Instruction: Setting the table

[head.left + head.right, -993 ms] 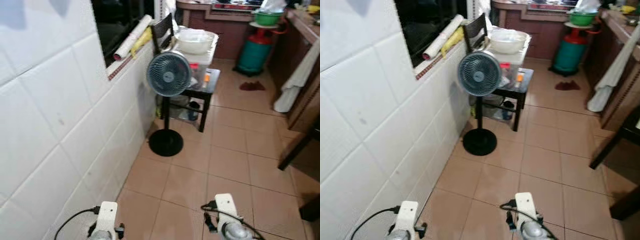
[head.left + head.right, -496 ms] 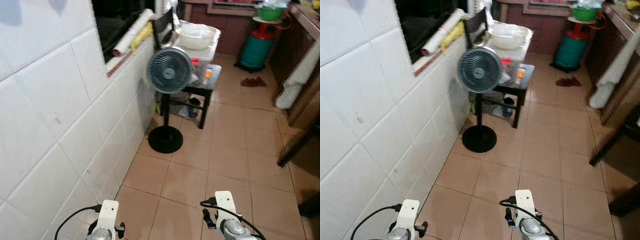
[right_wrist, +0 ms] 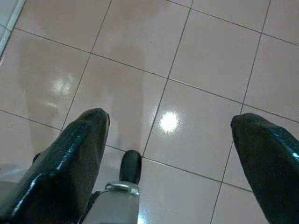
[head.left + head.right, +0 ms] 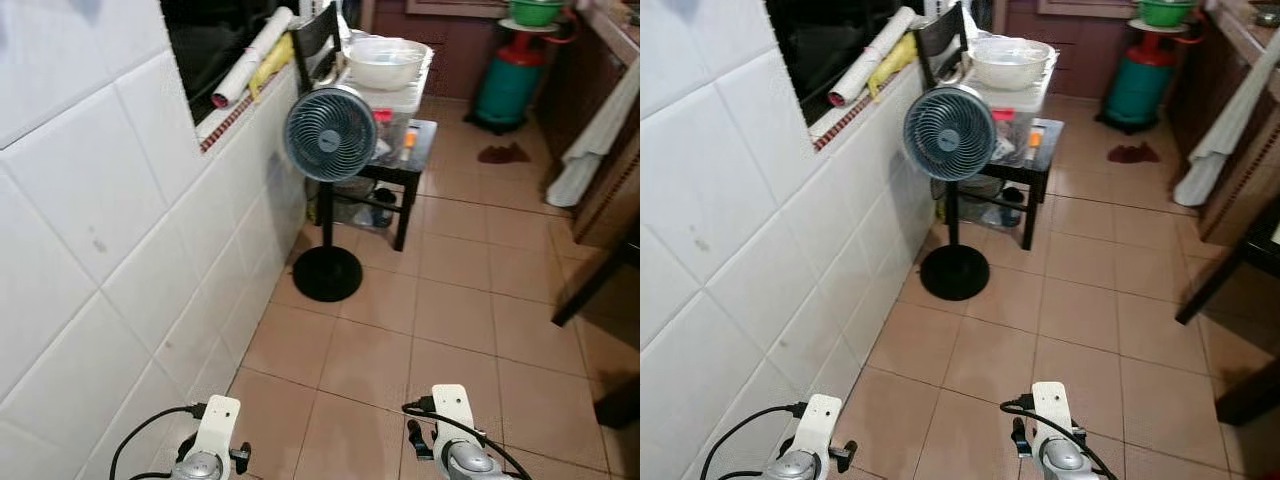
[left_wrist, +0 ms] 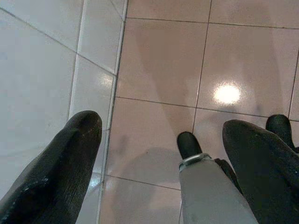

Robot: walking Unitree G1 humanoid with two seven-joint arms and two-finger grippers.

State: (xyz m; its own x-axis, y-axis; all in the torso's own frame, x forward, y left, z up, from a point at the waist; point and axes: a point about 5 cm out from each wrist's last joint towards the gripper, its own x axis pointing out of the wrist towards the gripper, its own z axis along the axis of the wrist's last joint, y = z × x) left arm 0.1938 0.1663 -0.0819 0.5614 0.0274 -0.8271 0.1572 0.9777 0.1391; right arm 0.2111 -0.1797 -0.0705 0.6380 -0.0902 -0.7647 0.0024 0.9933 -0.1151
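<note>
A white bowl (image 4: 385, 62) rests on a clear plastic box (image 4: 398, 102) on a small black chair far ahead by the wall. Both arms hang idle at my sides, their wrists (image 4: 215, 450) (image 4: 452, 442) at the bottom of the eye views. In the left wrist view my left gripper (image 5: 163, 126) is open over the pink floor tiles next to the white wall. My right gripper (image 3: 170, 119) is open too, above bare tiles, holding nothing.
A pedestal fan (image 4: 328, 135) stands on the floor in front of the chair. The white tiled wall (image 4: 100, 250) runs along my left. A green gas cylinder (image 4: 513, 75) stands at the back. A dark table leg (image 4: 590, 290) and a hanging white cloth (image 4: 592, 140) are on the right.
The whole picture has shifted a little as the camera moved. Both arms hang as before and nothing in the room has moved.
</note>
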